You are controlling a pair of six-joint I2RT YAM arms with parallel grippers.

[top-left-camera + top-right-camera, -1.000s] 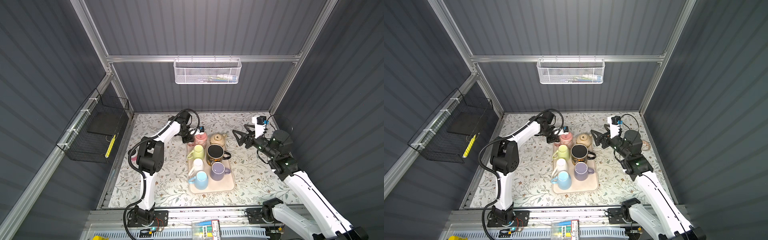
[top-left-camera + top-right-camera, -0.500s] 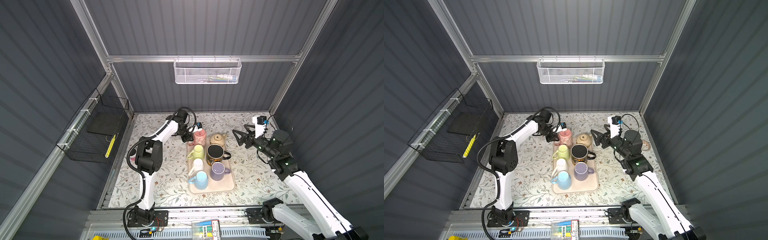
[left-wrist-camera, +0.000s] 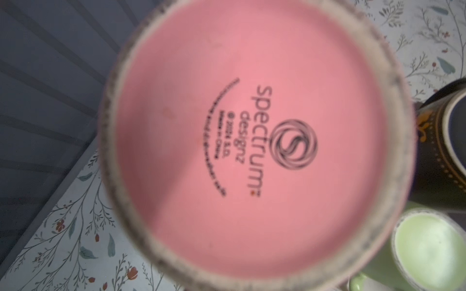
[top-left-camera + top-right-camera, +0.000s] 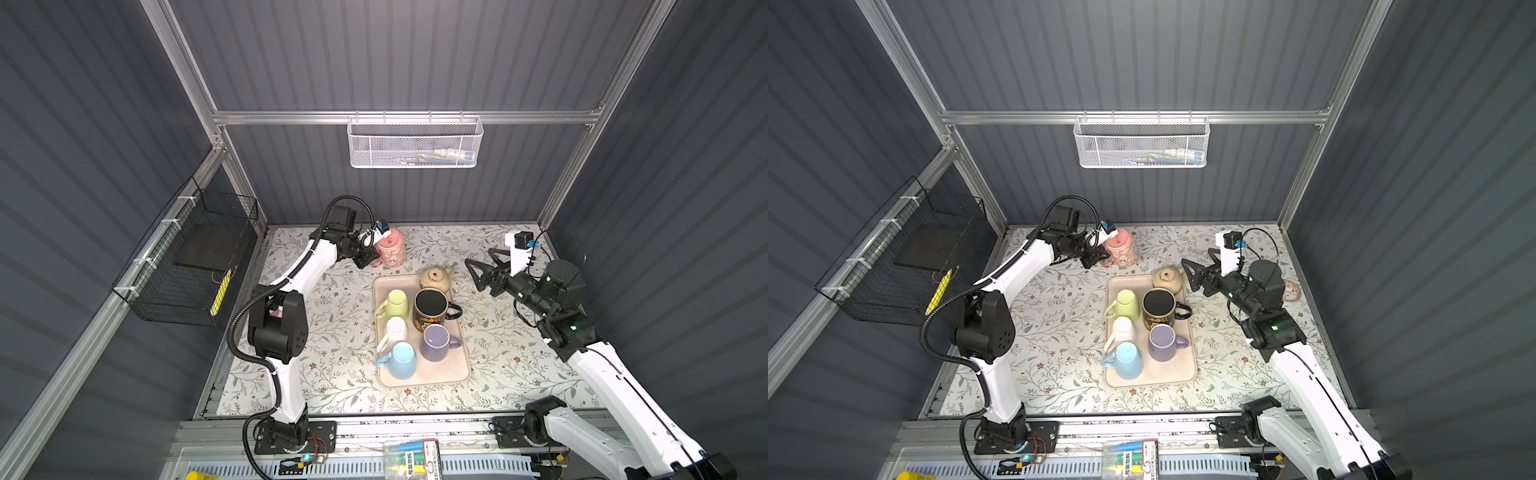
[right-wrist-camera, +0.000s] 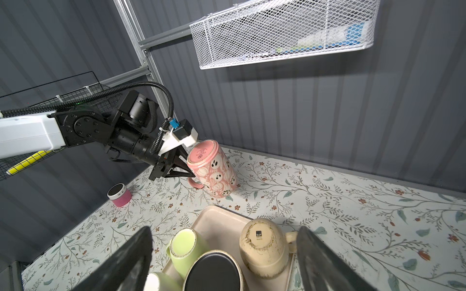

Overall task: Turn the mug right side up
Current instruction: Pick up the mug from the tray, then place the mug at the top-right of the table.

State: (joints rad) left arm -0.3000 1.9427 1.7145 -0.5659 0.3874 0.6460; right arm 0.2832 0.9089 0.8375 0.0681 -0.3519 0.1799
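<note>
one pink mug (image 5: 214,171), base-up, handle pinched by left fingers (image 5: 185,173)

Pink mug (image 3: 252,141) underside slightly blurred; small print partly readable.

This looks like a robot test cell in a lab rather than a real kitchen: ribbed grey walls (image 4: 415,62) and aluminium framing (image 4: 399,117) box in a flowered tablecloth (image 4: 340,332). Robot arms (image 4: 309,266) flank a tray (image 4: 442,374) of mugs (image 4: 434,343), and a white wire basket (image 4: 415,145) hangs on the wall behind the tray.

Pink mug (image 5: 216,173) glossy ceramic, base rim rough; basket (image 5: 277,32) metal mesh.
</note>
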